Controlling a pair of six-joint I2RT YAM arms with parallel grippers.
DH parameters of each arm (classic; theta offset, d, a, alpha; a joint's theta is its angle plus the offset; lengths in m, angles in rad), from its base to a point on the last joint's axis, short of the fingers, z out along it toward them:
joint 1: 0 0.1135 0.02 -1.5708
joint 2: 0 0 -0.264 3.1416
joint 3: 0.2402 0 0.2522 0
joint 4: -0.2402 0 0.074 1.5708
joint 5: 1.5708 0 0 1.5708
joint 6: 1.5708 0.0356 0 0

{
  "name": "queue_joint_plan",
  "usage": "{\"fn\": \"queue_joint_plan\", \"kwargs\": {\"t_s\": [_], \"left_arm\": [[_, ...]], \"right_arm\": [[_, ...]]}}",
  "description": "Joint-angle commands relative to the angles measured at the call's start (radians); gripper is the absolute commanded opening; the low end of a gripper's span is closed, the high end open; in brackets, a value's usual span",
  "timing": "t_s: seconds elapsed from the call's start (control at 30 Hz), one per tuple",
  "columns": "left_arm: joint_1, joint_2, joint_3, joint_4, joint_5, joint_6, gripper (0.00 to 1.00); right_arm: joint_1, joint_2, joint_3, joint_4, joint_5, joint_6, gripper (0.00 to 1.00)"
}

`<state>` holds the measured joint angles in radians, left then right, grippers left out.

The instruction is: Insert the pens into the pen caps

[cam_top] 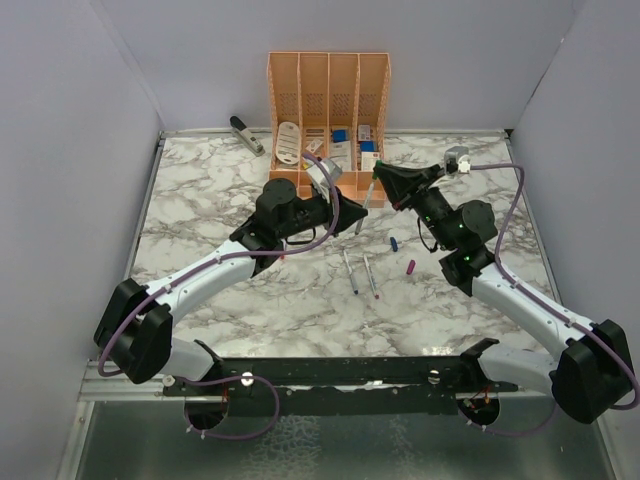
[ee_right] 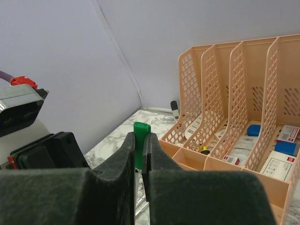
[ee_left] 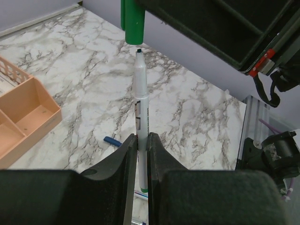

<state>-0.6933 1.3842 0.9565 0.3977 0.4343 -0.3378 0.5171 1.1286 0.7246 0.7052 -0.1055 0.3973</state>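
My left gripper (ee_left: 141, 137) is shut on a grey-white pen (ee_left: 141, 93) that stands upright, dark tip up. Just above that tip, with a small gap, hangs the green pen cap (ee_left: 132, 21), open end down. My right gripper (ee_right: 142, 139) is shut on this green cap (ee_right: 141, 129). In the top view both grippers meet in front of the organizer: left gripper (cam_top: 350, 207), pen (cam_top: 364, 205), right gripper (cam_top: 381, 181). Two more pens (cam_top: 350, 270) (cam_top: 371, 277) lie on the marble. A blue cap (cam_top: 394, 243) and a magenta cap (cam_top: 410, 266) lie near them.
An orange organizer (cam_top: 328, 75) with white and blue stationery stands at the back, close behind both grippers. A small yellow-tipped item (ee_right: 204, 149) sits in its front tray. A grey stapler (cam_top: 245, 135) lies at the back left. Grey walls enclose the table.
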Motion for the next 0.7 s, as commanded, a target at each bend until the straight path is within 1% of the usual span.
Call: {"fn": "queue_joint_plan", "kwargs": {"t_s": [0.0, 0.37, 0.67], "left_arm": [[0.002, -0.005, -0.008, 0.075, 0.065, -0.035, 0.0], [0.002, -0.003, -0.009, 0.077, 0.06, -0.042, 0.0], [0.002, 0.012, -0.012, 0.075, 0.058, -0.074, 0.0]], "right_arm": [[-0.001, 0.003, 0.009, 0.021, -0.057, 0.003, 0.01], [-0.001, -0.014, -0.002, 0.017, -0.032, 0.02, 0.01], [-0.001, -0.014, 0.03, 0.018, 0.005, -0.015, 0.01]]}}
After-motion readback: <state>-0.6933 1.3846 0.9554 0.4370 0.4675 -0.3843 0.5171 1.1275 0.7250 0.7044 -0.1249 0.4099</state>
